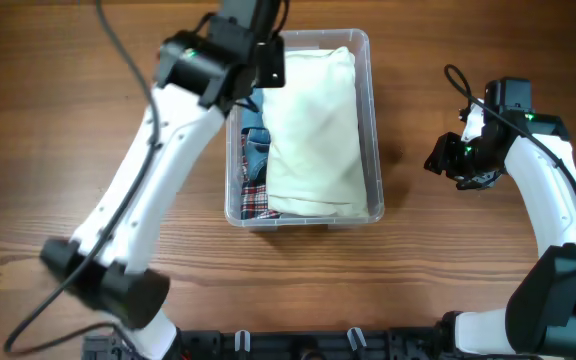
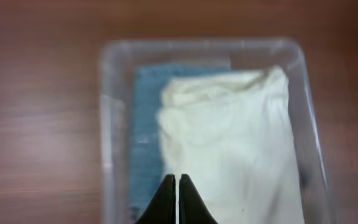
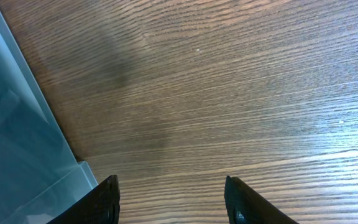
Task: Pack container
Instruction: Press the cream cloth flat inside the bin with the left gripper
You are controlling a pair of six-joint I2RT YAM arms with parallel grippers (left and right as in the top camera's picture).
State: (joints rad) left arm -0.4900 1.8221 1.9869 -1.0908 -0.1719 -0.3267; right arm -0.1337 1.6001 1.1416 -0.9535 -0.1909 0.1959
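The container (image 1: 375, 150) is a clear plastic bin at the table's centre. A folded cream cloth (image 1: 313, 125) fills most of it, over a blue denim piece (image 1: 255, 150) and a red plaid piece (image 1: 256, 195) at its left side. My left gripper (image 1: 268, 65) hangs above the bin's far left corner, shut and empty. In the left wrist view its tips (image 2: 176, 180) are pressed together above the cream cloth (image 2: 241, 143) and the blue cloth (image 2: 145, 137). My right gripper (image 1: 446, 160) is open and empty, right of the bin, over bare wood (image 3: 171, 183).
The container's corner (image 3: 17, 155) shows at the left of the right wrist view. Wooden table (image 1: 68, 120) lies all around the bin. Black cables trail from both arms.
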